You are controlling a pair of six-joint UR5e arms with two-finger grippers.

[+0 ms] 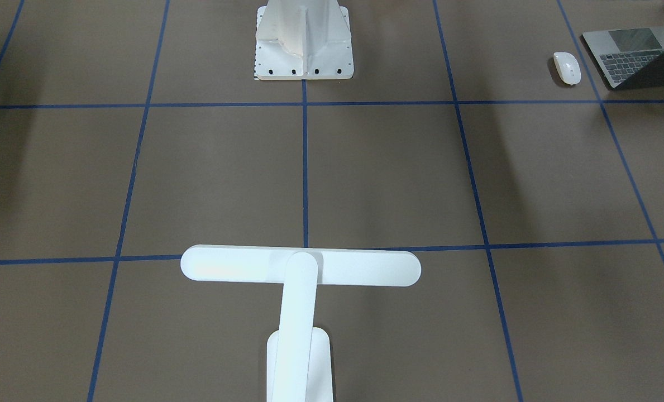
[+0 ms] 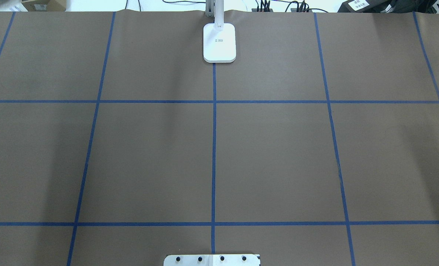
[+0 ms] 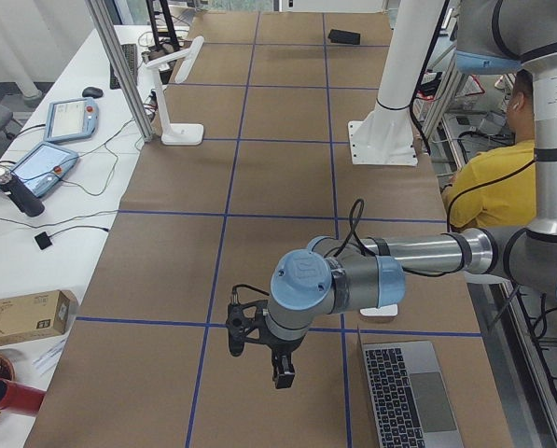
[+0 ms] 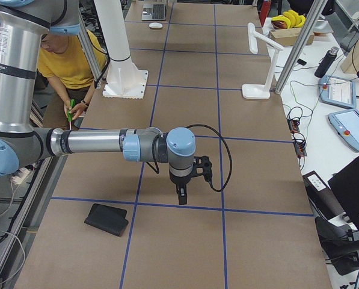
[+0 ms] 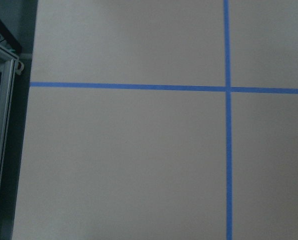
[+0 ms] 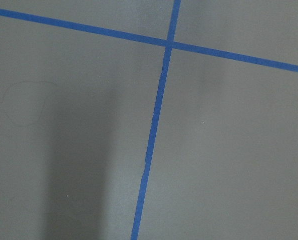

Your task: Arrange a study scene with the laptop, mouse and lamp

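One laptop (image 1: 625, 53), one mouse (image 1: 567, 67), one lamp (image 1: 301, 268). The open laptop sits at the left end of the table (image 2: 278, 147) by the robot's edge, with the mouse just beside it. The lamp stands upright at the far edge, on the centre line. Both forearms reach out level, the left gripper (image 3: 283, 371) and right gripper (image 4: 181, 197) pointing down above the table; how far either is parted cannot be told

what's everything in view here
slim space-grey metal laptop: one, grey, robot's left near corner
glossy white oval mouse: one, white, beside the laptop
white T-headed desk lamp: one, white, far edge, centre
flat black square pad: one, black, robot's right end
white ribbed metal pedestal: one, white, robot's edge, centre
brown paper-covered table: one, brown, blue grid
person in yellow shirt: one, yellow, robot's side
left gripper: one, black, above table near laptop
right gripper: one, black, above table near pad
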